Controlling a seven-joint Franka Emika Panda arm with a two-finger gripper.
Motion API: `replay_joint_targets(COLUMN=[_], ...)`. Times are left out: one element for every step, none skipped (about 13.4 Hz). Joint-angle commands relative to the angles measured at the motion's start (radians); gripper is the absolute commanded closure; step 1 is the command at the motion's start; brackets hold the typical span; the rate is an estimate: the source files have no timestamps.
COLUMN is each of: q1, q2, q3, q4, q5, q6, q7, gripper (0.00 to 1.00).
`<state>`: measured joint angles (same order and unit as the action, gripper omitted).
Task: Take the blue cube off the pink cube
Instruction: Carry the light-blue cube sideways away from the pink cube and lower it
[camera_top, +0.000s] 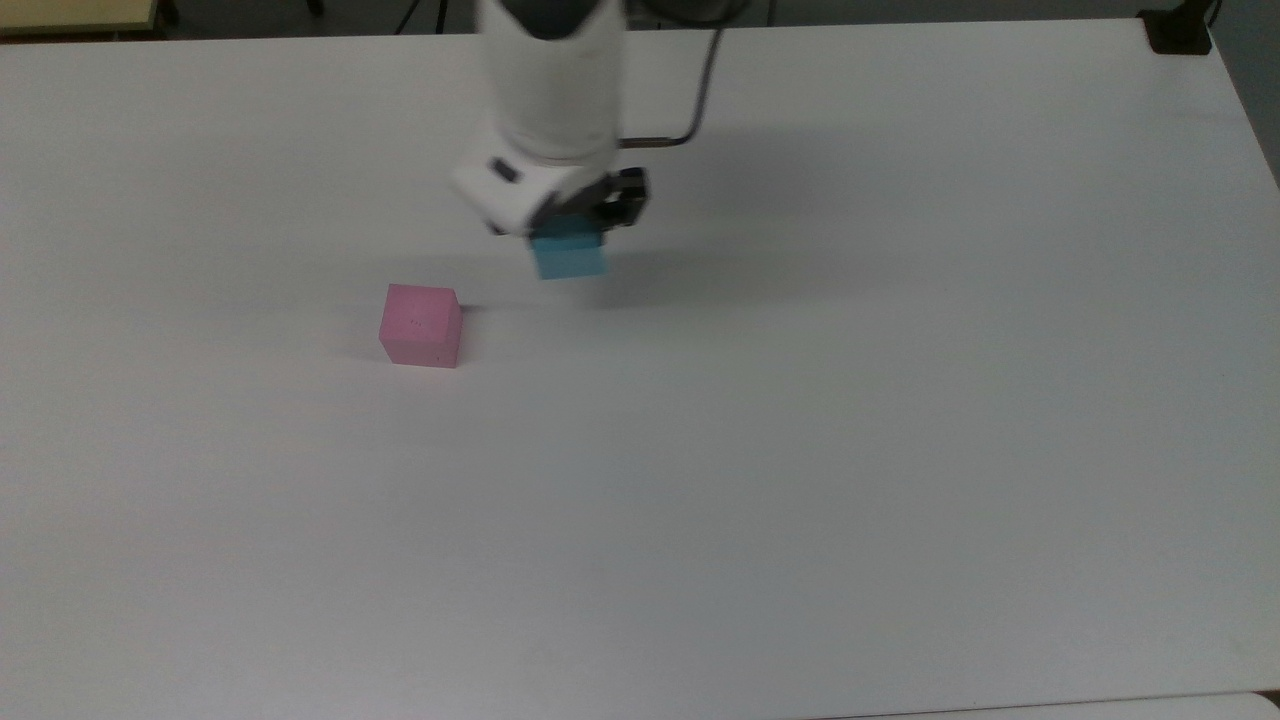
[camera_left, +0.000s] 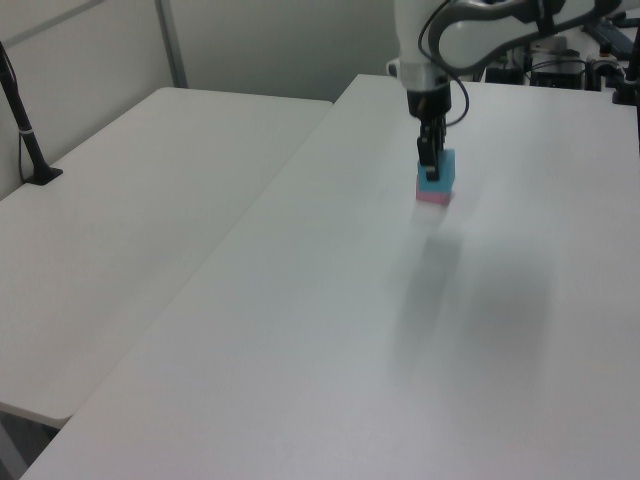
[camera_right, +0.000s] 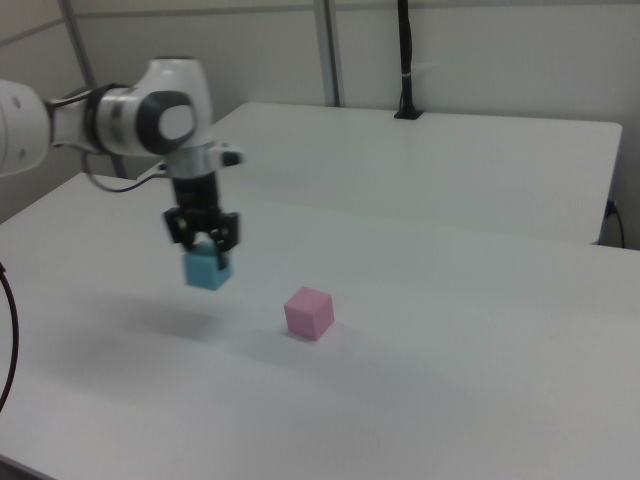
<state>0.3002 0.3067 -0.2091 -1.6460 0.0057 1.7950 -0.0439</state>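
A: Start at your black two-finger gripper (camera_top: 572, 232). What is it doing?

B: Your gripper (camera_right: 205, 243) is clamped on the small matte light-blue cube (camera_top: 568, 259), with its 2 fingers pressed against opposite sides of the upper part. In the right view the blue cube (camera_right: 207, 269) hangs in the air, clear of the white tabletop (camera_right: 450, 390), with its shadow lying on the surface below.

A: And where is the other block?

B: The small matte pink cube (camera_top: 420, 325) sits alone on your table (camera_top: 800, 450), at the top view's left of the held cube and nearer the bottom edge. The 2 cubes are apart, not touching. Tiny dark specks show on its top face. In the right view the pink cube (camera_right: 308, 312) stands at the right view's right of the gripper.

A: What about the left view?

B: There the blue cube (camera_left: 437, 171) overlaps the pink cube (camera_left: 434, 197), so you see just a pink strip under it. The white arm (camera_top: 548, 80) rises from the gripper toward the top view's upper edge.
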Motion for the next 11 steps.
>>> replay_joint_targets(q1=[0.141,0.183,0.197,0.204,0.218,0.238,0.249,0.251,0.251,0.254,0.257], q2=[-0.031,-0.029,-0.028,-0.028,-0.026,-0.021,-0.018,-0.017,-0.017,-0.017,-0.017], q3=[-0.015,-0.015,-0.015,-0.015,-0.015,-0.013,-0.015,-0.013,-0.013,-0.013,-0.015], q4=[-0.145,-0.181,-0.201,-0.222,-0.245,-0.265,-0.281,-0.293,-0.294,-0.293,-0.288], q5=[0.008,0.008,0.01,0.017,0.023,0.023,0.023,0.023,0.023,0.023,0.023], q6=[-0.006,0.0,0.006,0.032,0.064,0.098,0.128,0.15,0.159,0.159,0.15], q7=[0.091,0.101,0.102,0.12,0.153,0.188,0.212,0.231,0.255,0.286,0.308], gripper=[0.58,0.58,0.58,0.58,0.58,0.57,0.53,0.43,0.28,0.0,0.0])
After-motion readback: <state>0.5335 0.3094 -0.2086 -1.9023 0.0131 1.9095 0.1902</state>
